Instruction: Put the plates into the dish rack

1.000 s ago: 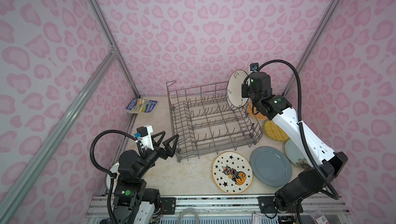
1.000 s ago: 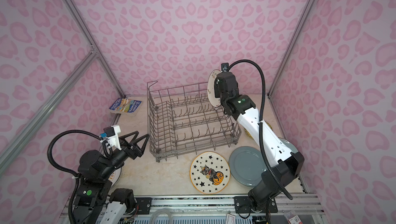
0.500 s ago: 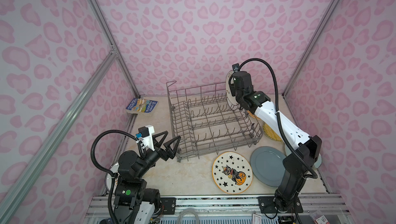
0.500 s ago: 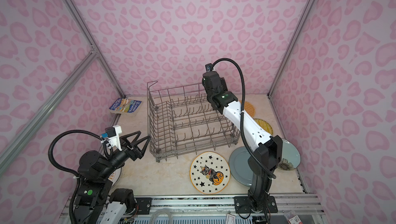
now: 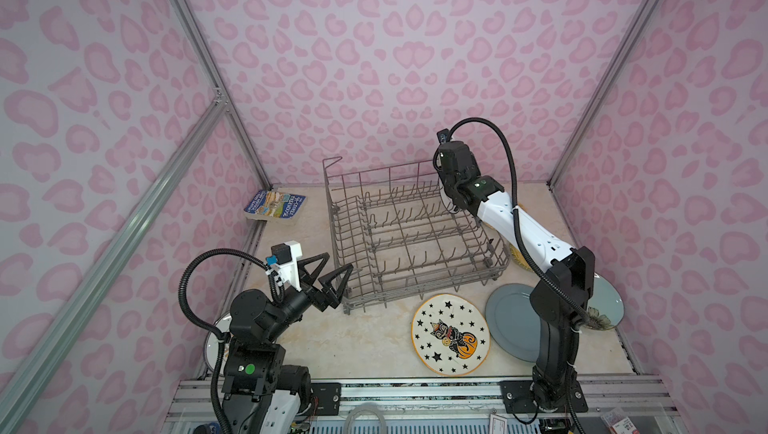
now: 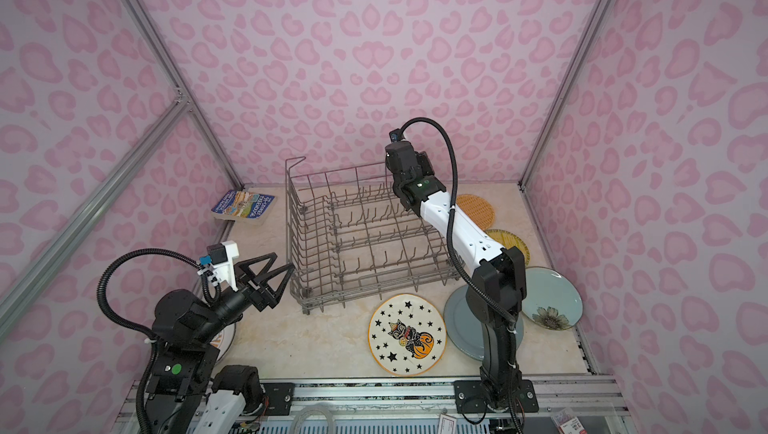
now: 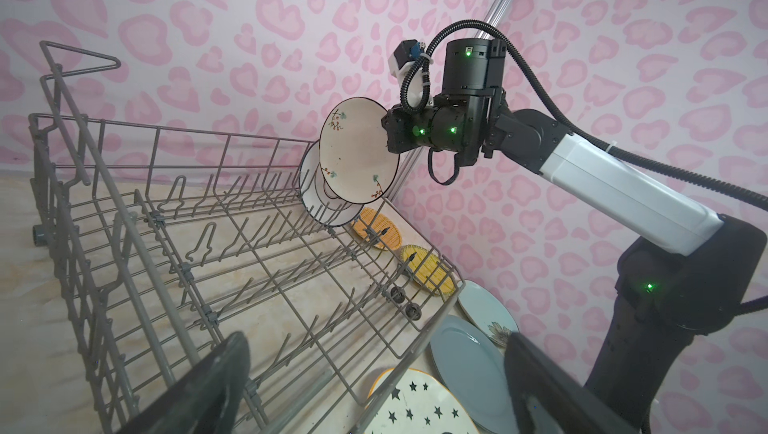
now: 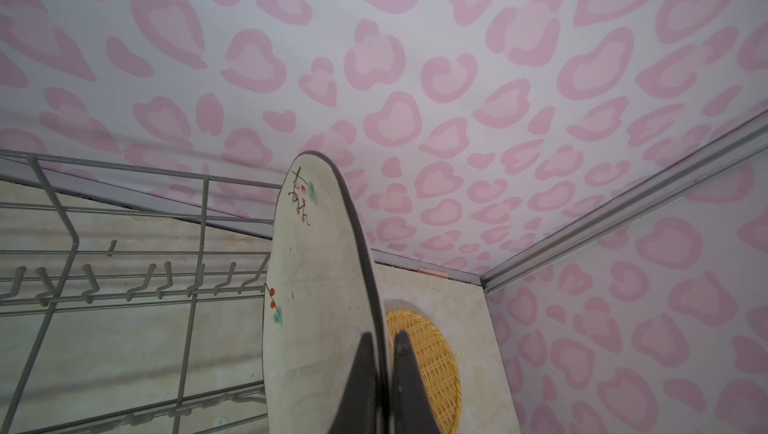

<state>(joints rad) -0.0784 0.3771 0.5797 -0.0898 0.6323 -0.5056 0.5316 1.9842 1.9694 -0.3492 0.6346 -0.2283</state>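
Observation:
My right gripper is shut on the rim of a white black-rimmed plate, held on edge over the far right corner of the dish rack. A second black-rimmed plate stands just behind and below it. On the table lie the cat-and-pumpkin plate, grey-blue plate, pale blue-green plate, orange woven plate and yellow woven plate. My left gripper hangs open and empty at the rack's near left corner.
A blue paperback book lies at the far left by the wall. Another pale plate pokes out from under the left arm's base. The right arm's elbow stands over the grey-blue plate. Pink patterned walls close in on three sides.
The right arm has swung the held plate leftward from beside the rack's far right corner to over it. The left arm has not moved.

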